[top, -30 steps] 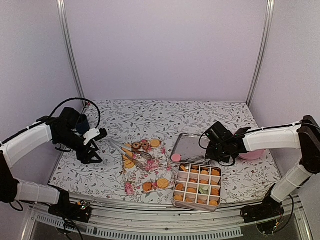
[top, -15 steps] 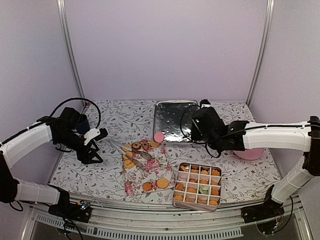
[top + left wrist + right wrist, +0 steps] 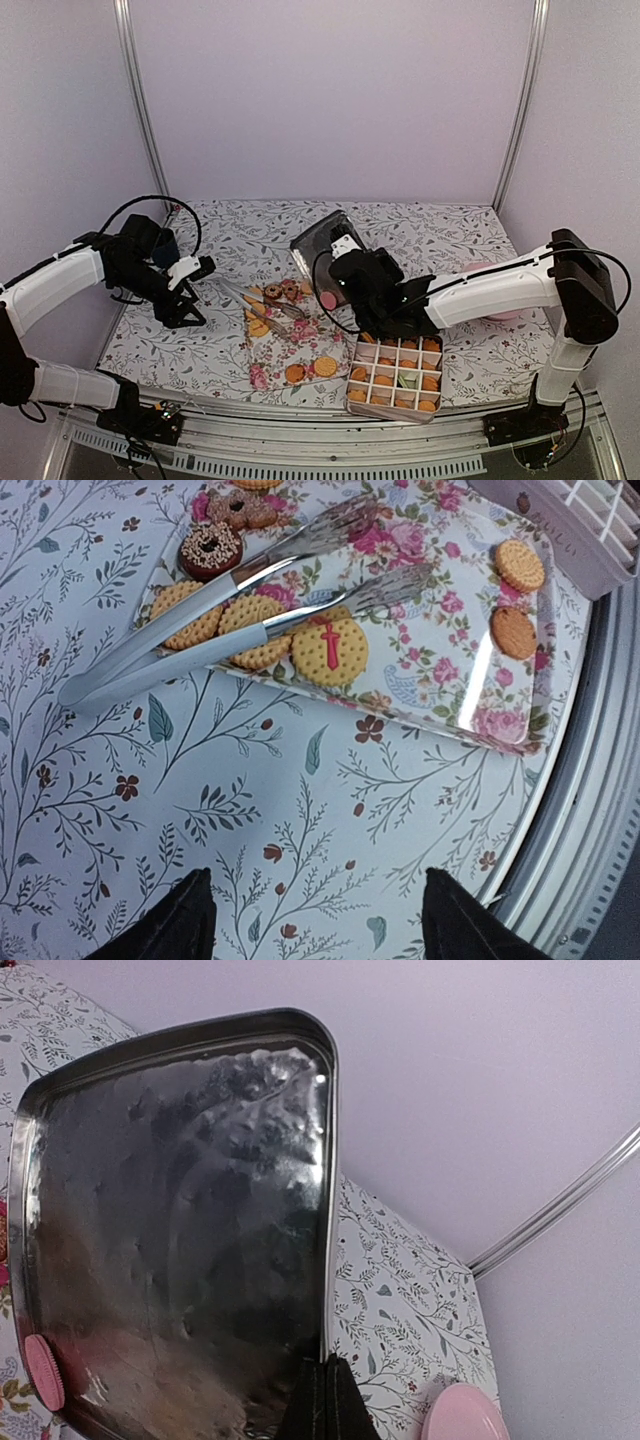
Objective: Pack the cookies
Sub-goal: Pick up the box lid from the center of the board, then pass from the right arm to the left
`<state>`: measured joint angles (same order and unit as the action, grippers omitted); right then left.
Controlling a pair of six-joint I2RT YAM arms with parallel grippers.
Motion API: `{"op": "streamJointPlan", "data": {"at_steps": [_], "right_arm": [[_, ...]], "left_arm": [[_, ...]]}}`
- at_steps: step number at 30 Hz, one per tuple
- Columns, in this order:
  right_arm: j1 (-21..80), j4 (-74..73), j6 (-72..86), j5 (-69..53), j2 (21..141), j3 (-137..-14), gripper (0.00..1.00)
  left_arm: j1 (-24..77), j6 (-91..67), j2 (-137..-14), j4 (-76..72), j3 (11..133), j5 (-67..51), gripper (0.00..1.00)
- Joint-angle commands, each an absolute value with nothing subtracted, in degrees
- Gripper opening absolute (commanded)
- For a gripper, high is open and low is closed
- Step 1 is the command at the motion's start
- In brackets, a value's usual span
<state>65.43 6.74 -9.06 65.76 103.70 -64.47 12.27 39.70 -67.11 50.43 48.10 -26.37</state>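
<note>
Dozens of cookies [image 3: 329, 652] sat in two places. Most filled the cells of the divided tin [image 3: 351, 372] at the lower centre of the overhead view. A handful lay loose on the floral tray [image 3: 470, 695] to its left, some of them under a pair of tongs [image 3: 200, 630]. I judged them light, dry and brittle, likely to chip or crumble under a hard pinch, so a gentle hold by opposite edges would suit them best. A small pink disc [image 3: 43, 1372], perhaps one more cookie, clung to the lower left rim of the metal lid [image 3: 180, 1210]. The right gripper [image 3: 322, 1400] was pinched tight on that lid's bottom edge, holding it tilted up. The left gripper [image 3: 325, 912] stood spread wide over bare cloth near the tray, holding nothing. A second before, the lid had lain flat just above the tin at right centre; since then it had swung to the back and come round to the middle, while the left arm had not stirred
</note>
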Motion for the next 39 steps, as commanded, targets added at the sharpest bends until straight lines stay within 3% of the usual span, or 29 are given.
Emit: {"op": "streamJointPlan", "data": {"at_steps": [1, 6, 9, 12, 13, 15, 23, 31, 35, 39], "right_arm": [[66.5, 19.9, -22.7, 71.3, 102.4, -63.8, 0.00], [69.5, 27.4, -27.9, 71.5, 101.0, -62.2, 0.00], [71.8, 58.0, -47.1, 71.0, 102.0, -56.4, 0.00], [74.3, 100.8, -82.7, 67.3, 110.1, -53.1, 0.00], [74.7, 104.5, -95.9, 66.1, 113.3, -54.1, 0.00], [75.6, 105.0, -104.8, 65.4, 116.2, -55.6, 0.00], [76.6, 105.0, -106.5, 63.8, 118.4, -60.2, 0.00], [77.3, 102.8, -97.4, 67.8, 107.1, -62.4, 0.00], [81.6, 88.7, -87.3, 68.8, 99.3, -59.7, 0.00], [85.7, 57.9, -67.7, 69.6, 92.6, -58.9, 0.00]], "left_arm": [[13.0, 38.8, -67.5, 50.8, 50.3, -27.6, 0.71], [13.9, 37.9, -69.1, 51.4, 53.3, -29.9, 0.72], [14.9, 37.3, -70.5, 51.5, 55.6, -30.6, 0.72], [15.3, 36.9, -71.7, 51.7, 57.3, -31.5, 0.72], [15.6, 36.8, -72.0, 51.8, 57.8, -31.7, 0.72], [16.0, 36.7, -72.4, 51.7, 58.4, -32.0, 0.72], [17.2, 36.3, -72.3, 51.6, 58.9, -31.8, 0.72], [19.8, 35.8, -72.6, 52.9, 62.9, -32.0, 0.73], [21.4, 35.3, -74.8, 54.8, 69.4, -35.3, 0.74], [23.9, 34.8, -77.2, 56.7, 77.2, -36.3, 0.74]]}}
